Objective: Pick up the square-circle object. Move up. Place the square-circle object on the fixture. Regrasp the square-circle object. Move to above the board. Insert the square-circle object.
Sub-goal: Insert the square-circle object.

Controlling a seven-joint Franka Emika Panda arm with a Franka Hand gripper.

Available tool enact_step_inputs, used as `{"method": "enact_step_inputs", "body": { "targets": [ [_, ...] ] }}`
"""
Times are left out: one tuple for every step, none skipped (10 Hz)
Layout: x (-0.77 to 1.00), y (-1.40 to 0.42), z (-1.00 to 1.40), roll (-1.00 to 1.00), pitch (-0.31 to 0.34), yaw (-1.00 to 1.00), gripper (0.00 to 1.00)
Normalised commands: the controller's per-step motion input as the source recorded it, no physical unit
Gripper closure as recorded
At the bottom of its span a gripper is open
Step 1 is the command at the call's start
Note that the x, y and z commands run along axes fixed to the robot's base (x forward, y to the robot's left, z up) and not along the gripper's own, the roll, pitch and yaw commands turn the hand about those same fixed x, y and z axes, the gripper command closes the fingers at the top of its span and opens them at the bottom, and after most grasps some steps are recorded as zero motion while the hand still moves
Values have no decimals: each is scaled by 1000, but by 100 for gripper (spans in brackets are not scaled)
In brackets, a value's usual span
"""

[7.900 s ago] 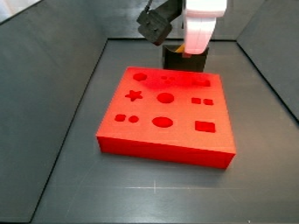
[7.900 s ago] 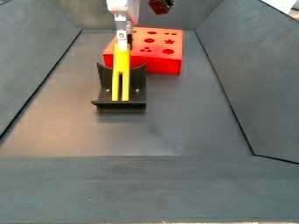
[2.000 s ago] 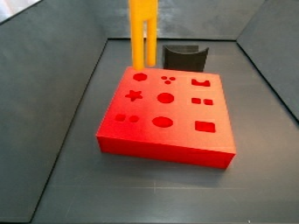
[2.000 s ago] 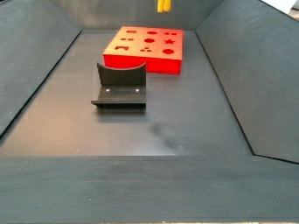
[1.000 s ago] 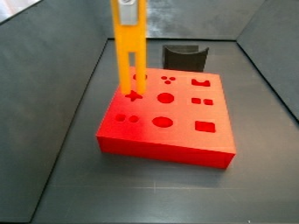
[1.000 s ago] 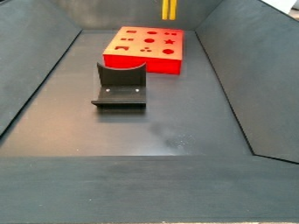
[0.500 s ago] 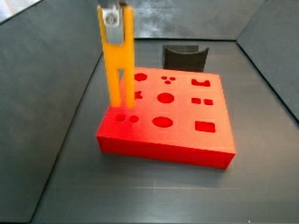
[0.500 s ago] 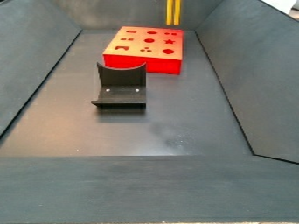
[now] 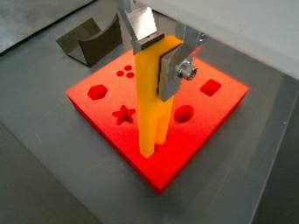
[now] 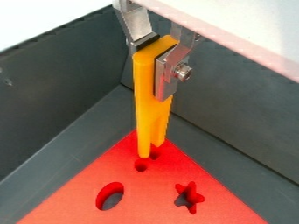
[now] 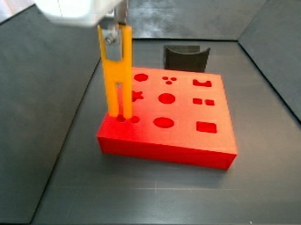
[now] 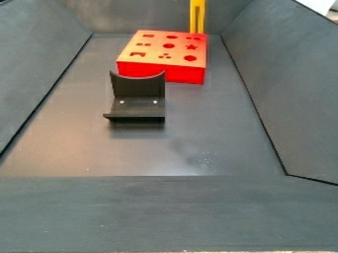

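Note:
The square-circle object (image 11: 115, 79) is a long yellow-orange peg hanging upright, its upper end clamped in my gripper (image 11: 114, 37), which is shut on it. Its lower end sits at the pair of small holes near the front-left corner of the red board (image 11: 177, 141); I cannot tell whether it has entered. Both wrist views show the silver fingers (image 9: 174, 68) pressed on the peg (image 9: 151, 105), and the peg (image 10: 149, 109) reaching down to the board (image 10: 146, 194). In a side view only the peg (image 12: 199, 14) shows above the board (image 12: 158, 67). The dark fixture (image 12: 136, 97) stands bare.
The fixture (image 11: 186, 57) stands just behind the board, also seen as the fixture (image 9: 84, 44) in a wrist view. Sloped grey walls (image 12: 40, 89) close in the floor on both sides. The board carries star, round, square and oval holes.
Over the last second the gripper carried the peg toward the board's front-left corner and lowered it until its end reached the small holes. The fixture, which held the peg earlier, is bare.

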Motion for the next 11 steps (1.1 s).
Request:
{"method": "enact_step_inputs", "body": {
  "targets": [
    [0,0,-329,47,47,-89,100],
    [0,0,-283,47,39,-100,100],
    [0,0,-237,46,40,-126,100],
    [57,0,-203,61,59,-154,100],
    [86,0,-191,63,64,-103,100],
    [149,0,-183,70,76,-100,100],
    [123,0,-106,97,64,-80,100],
    [106,0,-83,116,50,-89,100],
    [9,0,-246,87,0,-29,100],
    [89,0,-277,80,-17,-23,100],
    [134,0,-303,84,-47,-23,100]
  ]
}}
